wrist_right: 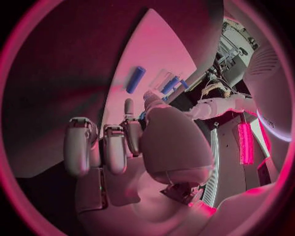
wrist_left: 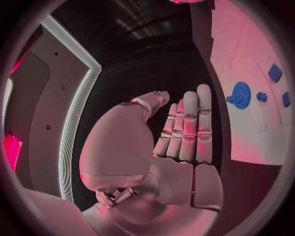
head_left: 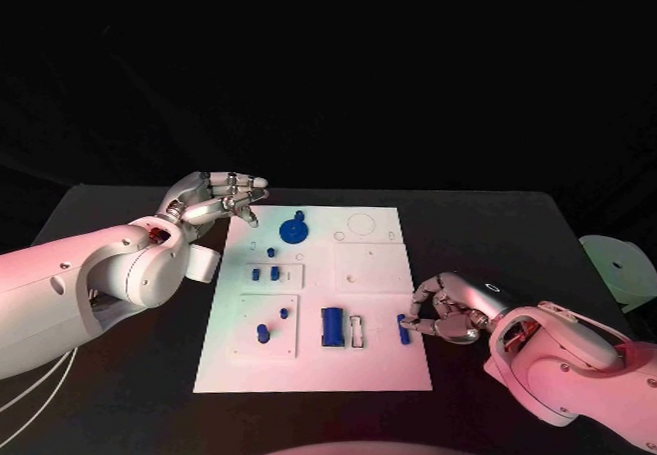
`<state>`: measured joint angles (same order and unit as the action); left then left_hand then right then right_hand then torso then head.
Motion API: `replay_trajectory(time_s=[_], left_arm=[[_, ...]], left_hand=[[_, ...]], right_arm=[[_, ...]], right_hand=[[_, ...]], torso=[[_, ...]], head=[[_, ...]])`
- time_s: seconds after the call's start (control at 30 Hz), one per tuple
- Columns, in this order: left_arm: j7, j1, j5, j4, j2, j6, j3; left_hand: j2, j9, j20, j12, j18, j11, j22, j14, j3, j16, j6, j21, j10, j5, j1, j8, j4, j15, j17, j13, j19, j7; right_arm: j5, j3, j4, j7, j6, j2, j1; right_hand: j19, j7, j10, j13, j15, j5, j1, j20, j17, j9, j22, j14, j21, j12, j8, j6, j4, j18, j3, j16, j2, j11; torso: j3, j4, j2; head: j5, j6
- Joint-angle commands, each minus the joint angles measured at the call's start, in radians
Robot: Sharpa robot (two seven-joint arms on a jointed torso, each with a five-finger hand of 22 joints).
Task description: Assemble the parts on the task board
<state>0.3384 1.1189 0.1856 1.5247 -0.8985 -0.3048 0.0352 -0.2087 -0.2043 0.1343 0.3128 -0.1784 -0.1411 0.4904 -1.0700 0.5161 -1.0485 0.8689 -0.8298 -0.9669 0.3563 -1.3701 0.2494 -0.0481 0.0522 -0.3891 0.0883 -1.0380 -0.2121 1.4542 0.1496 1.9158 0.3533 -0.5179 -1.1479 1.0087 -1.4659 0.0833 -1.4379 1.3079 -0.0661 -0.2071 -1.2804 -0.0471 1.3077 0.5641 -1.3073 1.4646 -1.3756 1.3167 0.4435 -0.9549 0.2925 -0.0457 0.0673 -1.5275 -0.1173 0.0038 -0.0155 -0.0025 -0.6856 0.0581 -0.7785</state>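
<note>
The white task board [head_left: 367, 364] lies in the middle of the table. On it are a blue gear [head_left: 295, 229], five short blue pegs [head_left: 265, 273], a blue cylinder [head_left: 331, 327] and a small blue piece [head_left: 263, 333]. My left hand [head_left: 221, 199] hovers by the board's far left corner, fingers stretched out side by side and holding nothing; the gear [wrist_left: 240, 95] lies just beyond its fingertips. At the board's right edge my right hand [head_left: 449, 314] reaches for a small blue part [head_left: 405, 328]. The cylinder [wrist_right: 135, 79] lies past that hand's fingers [wrist_right: 104, 147].
A pale rounded object [head_left: 623, 268] sits at the right edge of the black table [head_left: 127, 210]. Several raised white plates with empty recesses cover the board, one of them [head_left: 370, 266] in its right half.
</note>
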Motion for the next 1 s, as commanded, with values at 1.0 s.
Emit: replay_trajectory(time_s=[1.0], left_arm=[[0.011, 0.0, -0.004, 0.004, -0.002, 0.02, 0.0]], left_hand=[[0.006, 0.002, 0.001, 0.006, -0.007, -0.001, -0.002, 0.005, -0.003, -0.006, -0.009, 0.005, 0.007, 0.003, -0.006, 0.003, 0.006, 0.0, 0.001, 0.001, -0.008, 0.0]], right_arm=[[0.106, 0.001, -0.053, 0.082, 0.097, 0.079, -0.052]], right_hand=[[-0.035, -0.019, 0.0, 0.061, -0.005, 0.077, -0.143, 0.007, 0.133, 0.017, -0.212, 0.079, -0.002, -0.005, -0.024, -0.035, -0.049, 0.007, 0.073, 0.005, 0.023, -0.014]], torso=[[-0.0005, -0.0002, 0.0]], head=[[-0.01, -0.015]])
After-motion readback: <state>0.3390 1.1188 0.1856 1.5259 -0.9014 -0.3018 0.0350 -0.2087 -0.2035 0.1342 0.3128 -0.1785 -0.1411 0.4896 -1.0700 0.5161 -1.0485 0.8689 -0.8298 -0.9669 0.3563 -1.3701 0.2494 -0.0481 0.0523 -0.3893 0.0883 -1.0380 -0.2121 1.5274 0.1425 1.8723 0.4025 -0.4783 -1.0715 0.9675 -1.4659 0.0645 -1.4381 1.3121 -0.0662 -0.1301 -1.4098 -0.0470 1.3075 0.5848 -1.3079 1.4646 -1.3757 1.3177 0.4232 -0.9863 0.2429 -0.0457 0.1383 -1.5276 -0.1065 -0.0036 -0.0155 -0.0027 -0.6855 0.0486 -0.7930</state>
